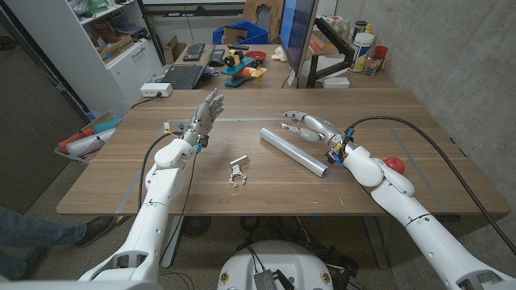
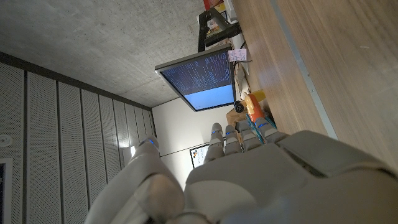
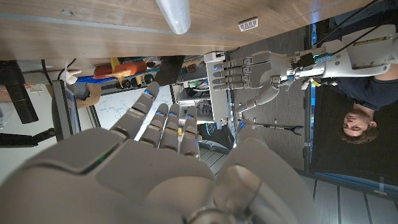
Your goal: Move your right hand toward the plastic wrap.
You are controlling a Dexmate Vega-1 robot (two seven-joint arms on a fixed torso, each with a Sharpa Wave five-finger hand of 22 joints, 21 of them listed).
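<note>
Your left hand (image 1: 205, 114) stands upright over the far-left part of the counter (image 1: 121, 173), its fingers (image 1: 214, 100) released and holding nothing, well apart from the task. Just to its right, near the front edge, a small metal clip (image 1: 236, 172) lies on the wood.

The plastic wrap (image 1: 293, 151) is a long grey roll lying aslant near the middle of the counter. Your right hand (image 1: 309, 127) hovers just beyond its far side, fingers spread and grasping nothing. I judge the approach still under way: your hand is well above the roll, not touching it as far as I can tell.

From your right wrist only the roll's end is in frame, so the gap between hand and roll is hard to judge. A red object (image 1: 393, 163) sits partly hidden behind your right forearm; I cannot tell what it is.
</note>
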